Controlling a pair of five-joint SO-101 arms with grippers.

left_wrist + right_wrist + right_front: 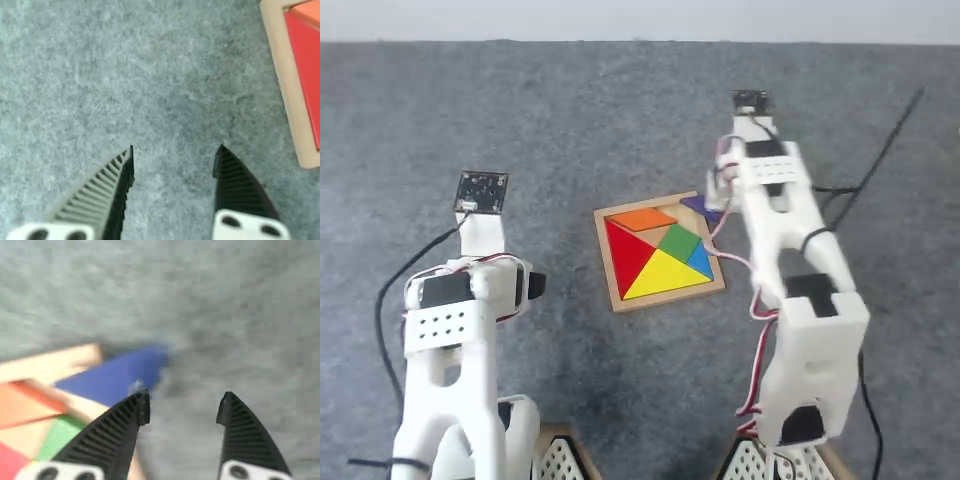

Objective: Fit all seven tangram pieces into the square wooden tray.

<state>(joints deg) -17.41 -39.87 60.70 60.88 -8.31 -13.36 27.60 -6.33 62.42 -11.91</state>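
Pieces in orange, red, yellow, green and blue lie flat inside the wooden tray, which sits on the grey felt desk between the two arms. A purple piece rests across the tray's far corner, partly on the rim, close by the right arm. The right tool hangs spread open over it, one fingertip at its edge. The left tool, likewise released, hovers over felt near the tray's rim.
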